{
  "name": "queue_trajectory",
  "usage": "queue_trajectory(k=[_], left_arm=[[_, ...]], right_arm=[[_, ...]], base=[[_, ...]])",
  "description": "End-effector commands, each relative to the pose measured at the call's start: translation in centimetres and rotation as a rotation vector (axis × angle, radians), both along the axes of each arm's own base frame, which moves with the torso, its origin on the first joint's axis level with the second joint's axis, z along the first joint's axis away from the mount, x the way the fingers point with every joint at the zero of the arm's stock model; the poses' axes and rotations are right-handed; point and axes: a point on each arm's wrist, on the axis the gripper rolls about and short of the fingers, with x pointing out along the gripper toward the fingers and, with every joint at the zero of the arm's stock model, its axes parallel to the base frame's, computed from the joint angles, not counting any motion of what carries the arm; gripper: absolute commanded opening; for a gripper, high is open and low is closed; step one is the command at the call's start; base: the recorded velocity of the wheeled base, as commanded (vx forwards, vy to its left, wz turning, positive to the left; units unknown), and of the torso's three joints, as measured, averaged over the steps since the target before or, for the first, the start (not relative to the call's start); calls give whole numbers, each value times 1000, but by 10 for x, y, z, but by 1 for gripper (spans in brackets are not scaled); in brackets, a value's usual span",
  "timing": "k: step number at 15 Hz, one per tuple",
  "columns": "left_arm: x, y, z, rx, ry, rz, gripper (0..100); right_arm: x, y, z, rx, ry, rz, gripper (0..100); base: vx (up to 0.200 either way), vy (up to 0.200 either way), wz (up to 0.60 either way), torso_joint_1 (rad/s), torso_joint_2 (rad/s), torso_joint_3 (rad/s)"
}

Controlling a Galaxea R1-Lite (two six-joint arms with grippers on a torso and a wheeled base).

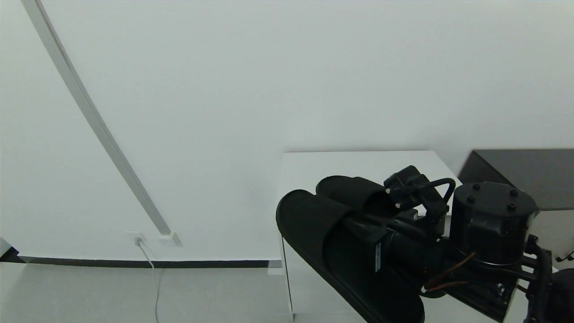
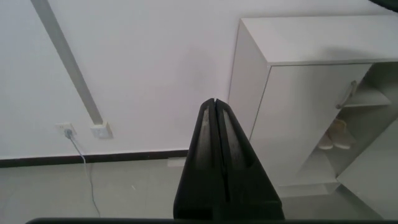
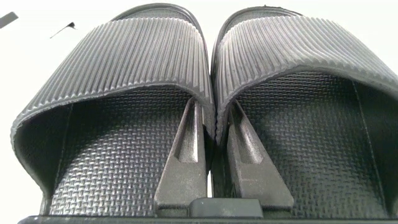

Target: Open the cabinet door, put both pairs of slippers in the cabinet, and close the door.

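A pair of black ribbed slippers (image 1: 332, 229) hangs side by side in front of the white cabinet (image 1: 358, 163), above floor level. My right gripper (image 3: 214, 149) is shut on the two inner strap edges, one finger inside each slipper (image 3: 130, 124). In the left wrist view the cabinet (image 2: 311, 37) has its right half standing open with shelves showing. A pale pair of slippers (image 2: 336, 134) rests on a shelf inside. My left gripper (image 2: 215, 130) is shut with nothing in it, held off to the cabinet's left side.
A wall socket with a hanging cable (image 1: 139, 240) and a grey conduit strip (image 1: 89, 112) are on the wall left of the cabinet. A dark surface (image 1: 524, 175) stands to the cabinet's right. Open floor lies to the left.
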Motion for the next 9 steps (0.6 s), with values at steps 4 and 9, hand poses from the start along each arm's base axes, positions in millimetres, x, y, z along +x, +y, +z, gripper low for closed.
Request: queue_trajectory(k=[4,9], left_arm=[[0,0,0,0,1,0,0],[0,0,0,0,1,0,0]], right_arm=[[-2,0,0,-1,0,5,0],[-5,3,-3,-10,8,22,0]], base=[[0,0,0,0,0,0],[0,-40,0,1,-2,2]])
